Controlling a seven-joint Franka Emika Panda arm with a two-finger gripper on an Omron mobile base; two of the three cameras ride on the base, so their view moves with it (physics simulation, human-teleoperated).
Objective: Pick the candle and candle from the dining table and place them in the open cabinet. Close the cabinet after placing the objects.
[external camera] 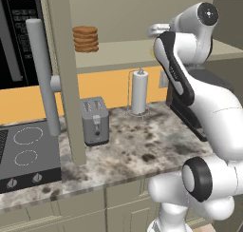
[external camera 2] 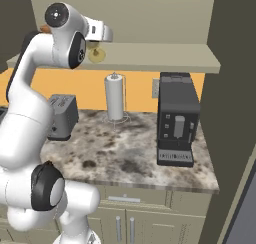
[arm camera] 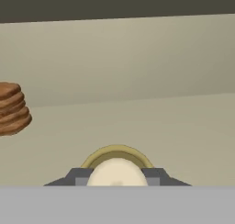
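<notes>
Reaching into the open cabinet (external camera 2: 150,58), the gripper (arm camera: 117,176) is seen closed narrowly on the cream candle (arm camera: 117,172), its brass-gold holder (external camera 2: 96,54) just above the shelf floor. A stack of brown discs (external camera: 86,39) is set to the left on the same shelf. Below, a toaster (external camera: 95,120), paper-towel roll (external camera: 139,92) and coffee machine (external camera 2: 176,119) are placed on the stone counter (external camera 2: 130,153).
</notes>
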